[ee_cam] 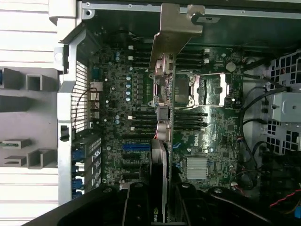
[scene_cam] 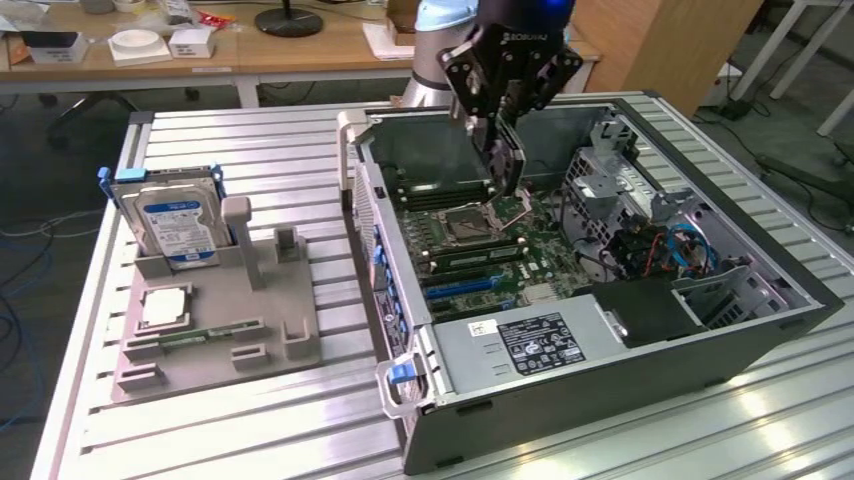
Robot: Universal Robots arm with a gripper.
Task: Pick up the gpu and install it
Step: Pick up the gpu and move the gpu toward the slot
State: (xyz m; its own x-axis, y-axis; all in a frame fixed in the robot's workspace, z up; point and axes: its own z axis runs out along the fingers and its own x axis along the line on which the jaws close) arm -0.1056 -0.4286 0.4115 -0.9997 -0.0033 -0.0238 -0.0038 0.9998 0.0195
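My gripper (scene_cam: 497,118) is shut on the gpu (scene_cam: 501,160), which hangs edge-down over the open computer case (scene_cam: 747,340). In the wrist view the gpu (ee_cam: 161,122) appears edge-on between my dark fingers (ee_cam: 136,205), its silver bracket (ee_cam: 173,28) pointing toward the case's rear wall. The card hangs above the green motherboard (ee_cam: 117,94), near the CPU socket (scene_cam: 470,226), and touches no slot. A blue expansion slot (ee_cam: 136,146) lies free on the board beside the card's line.
A grey fixture (scene_cam: 254,300) on the slatted table holds a silver hard drive (scene_cam: 174,220) and a narrow memory stick (scene_cam: 207,332). The power supply (scene_cam: 527,345) and drive cage with cables (scene_cam: 667,240) crowd the case's near and right side.
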